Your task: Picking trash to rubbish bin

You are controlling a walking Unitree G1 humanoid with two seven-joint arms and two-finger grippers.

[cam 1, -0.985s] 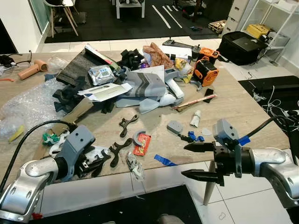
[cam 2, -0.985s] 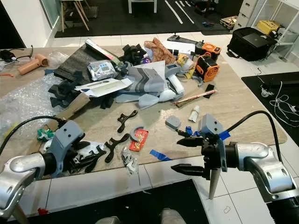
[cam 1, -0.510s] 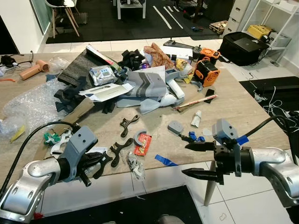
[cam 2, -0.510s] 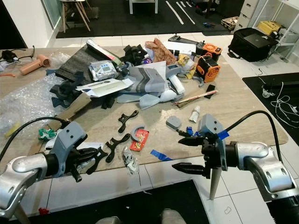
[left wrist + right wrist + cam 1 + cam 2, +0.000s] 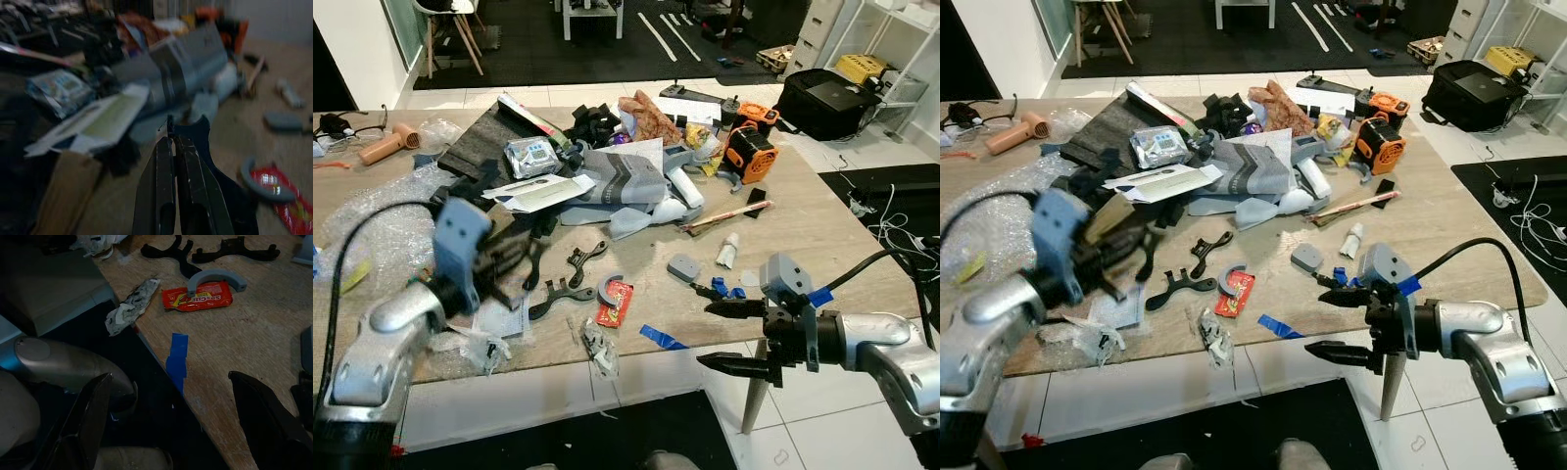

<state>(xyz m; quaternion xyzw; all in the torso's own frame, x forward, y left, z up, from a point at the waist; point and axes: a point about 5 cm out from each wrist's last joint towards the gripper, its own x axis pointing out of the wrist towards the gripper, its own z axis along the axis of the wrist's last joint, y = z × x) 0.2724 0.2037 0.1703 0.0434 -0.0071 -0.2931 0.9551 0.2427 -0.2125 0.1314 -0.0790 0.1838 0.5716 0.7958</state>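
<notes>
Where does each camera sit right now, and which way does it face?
Head stereo eyes: look forward and down at the cluttered table; left gripper raised, right gripper at the near edge.
Left wrist: looks along its shut fingers toward the pile.
Right wrist: looks between open fingers at the table edge.
Shared: red wrapper.

1. Setting: a workshop-like room in a home.
2. Evidence: wooden table (image 5: pixel 822 235) heaped with scraps; orange tool (image 5: pixel 745 153) on it; white shelving (image 5: pixel 891 39) beyond the table.
</notes>
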